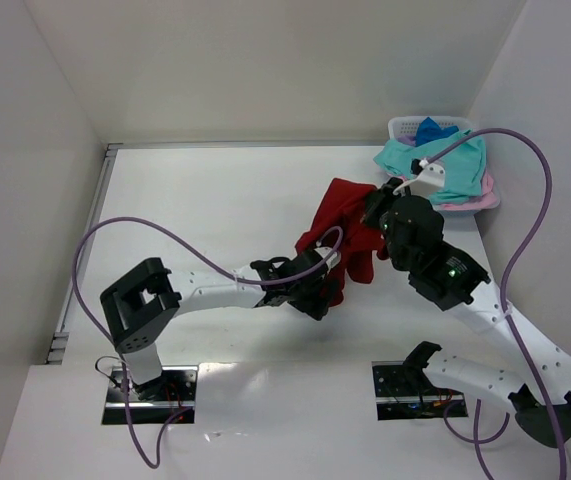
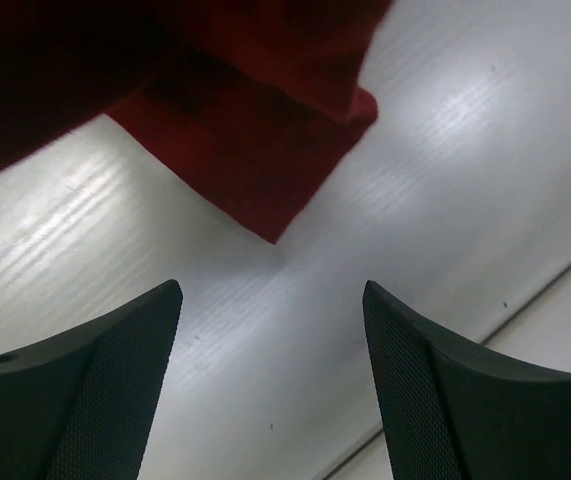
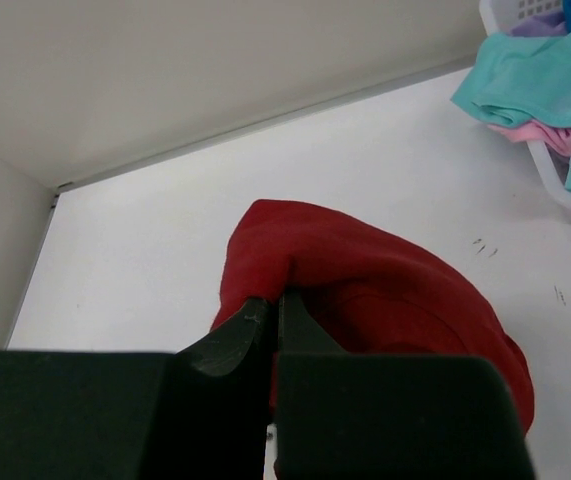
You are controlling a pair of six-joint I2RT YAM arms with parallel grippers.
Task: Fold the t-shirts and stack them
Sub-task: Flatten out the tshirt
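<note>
The dark red t-shirt (image 1: pixel 343 222) hangs bunched above the table, and my right gripper (image 1: pixel 373 212) is shut on a fold of it. In the right wrist view the jaws (image 3: pixel 277 298) pinch the red cloth (image 3: pixel 365 270) at its upper edge. My left gripper (image 1: pixel 325 287) sits low beside the shirt's hanging end, open. From the left wrist, the fingers (image 2: pixel 125 380) stand wide apart over bare table, and a corner of the red shirt (image 2: pixel 245 150) lies just beyond them, untouched. Teal (image 1: pixel 435 160), pink (image 1: pixel 465 203) and blue (image 1: pixel 435 130) t-shirts lie heaped at the back right.
A pale slotted laundry basket (image 1: pixel 403 127) stands in the back right corner under the heap of shirts, its rim (image 3: pixel 555 175) showing in the right wrist view. White walls close off the table at the back and both sides. Purple cables loop over both arms.
</note>
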